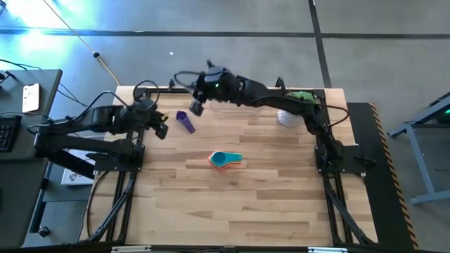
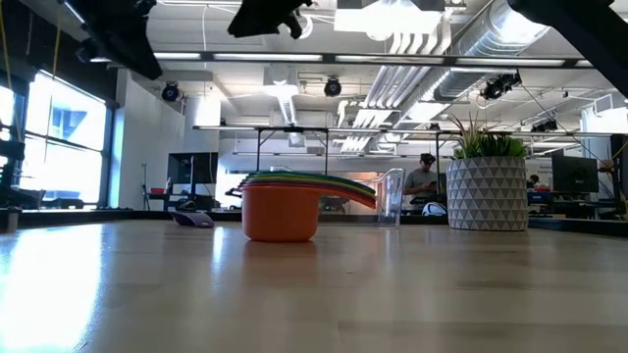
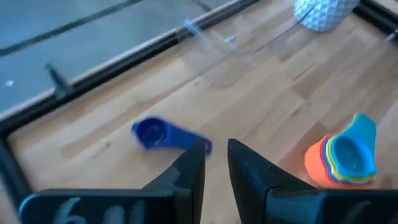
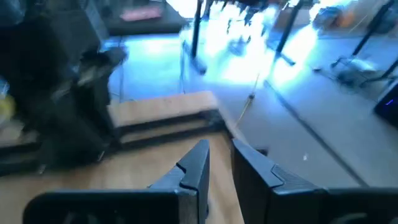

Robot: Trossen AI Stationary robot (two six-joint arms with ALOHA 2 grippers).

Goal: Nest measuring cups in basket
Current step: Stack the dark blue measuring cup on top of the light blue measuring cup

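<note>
A stack of nested measuring cups (image 1: pixel 225 160) stands on its orange bottom cup mid-table, teal innermost, also in the low view (image 2: pixel 283 208) and the left wrist view (image 3: pixel 345 155). A single purple cup (image 1: pixel 185 121) lies on the table farther back (image 3: pixel 155 133) (image 2: pixel 193 219). The clear basket (image 3: pixel 227 53) sits near the far edge (image 2: pixel 391 199). My left gripper (image 1: pixel 160 128) (image 3: pixel 216 158) hovers slightly open just left of the purple cup. My right gripper (image 1: pixel 197 106) (image 4: pixel 219 163), slightly open, hangs in the air beyond that cup, reached across toward the far left.
A white patterned pot with a green plant (image 1: pixel 287 117) stands at the far right of the table (image 2: pixel 488 191) (image 3: pixel 320 12). Bare wood lies between the stack and the near edge. The right arm (image 1: pixel 274 98) spans the far side above the basket.
</note>
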